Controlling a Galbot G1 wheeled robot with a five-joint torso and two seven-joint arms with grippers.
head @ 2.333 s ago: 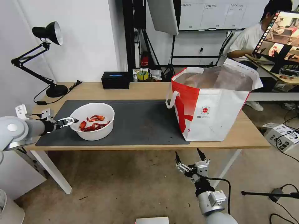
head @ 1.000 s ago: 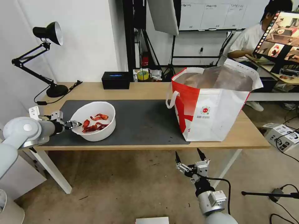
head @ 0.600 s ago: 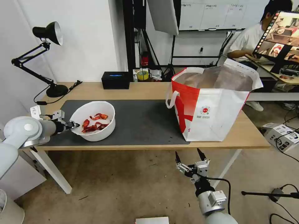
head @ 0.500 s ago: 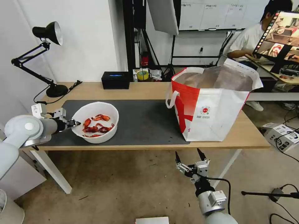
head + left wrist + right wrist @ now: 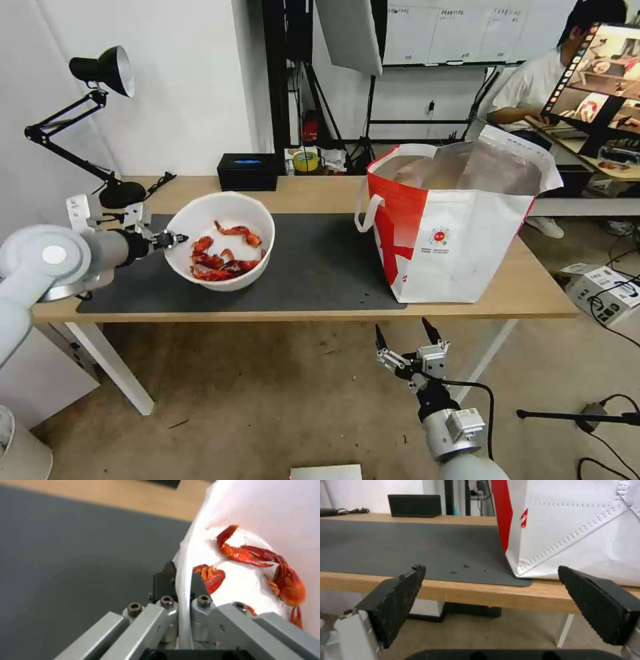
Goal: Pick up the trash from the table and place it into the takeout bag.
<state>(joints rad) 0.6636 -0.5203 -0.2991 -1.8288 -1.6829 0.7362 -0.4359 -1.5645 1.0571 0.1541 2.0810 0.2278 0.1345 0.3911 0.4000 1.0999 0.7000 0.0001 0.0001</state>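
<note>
Light-wood table (image 5: 320,193) with dark grey mat (image 5: 313,267): bowl held at its rim above the mat.

The left gripper (image 5: 175,239) is clamped on the thin rim of the white bowl (image 5: 220,220), one finger (image 5: 197,585) seen inside the wall and one outside. The bowl, carrying red crayfish shells (image 5: 223,257), is held over the mat's left part, well apart from the takeout bag (image 5: 453,220). Its mouth is tilted toward the camera side; being round, no long axis is offered. For a clean carry, the rim should be levelled, since a one-sided pinch invites sagging and spilled shells. The right gripper (image 5: 403,341) is parked below the table edge, jaws spread wide.
</note>
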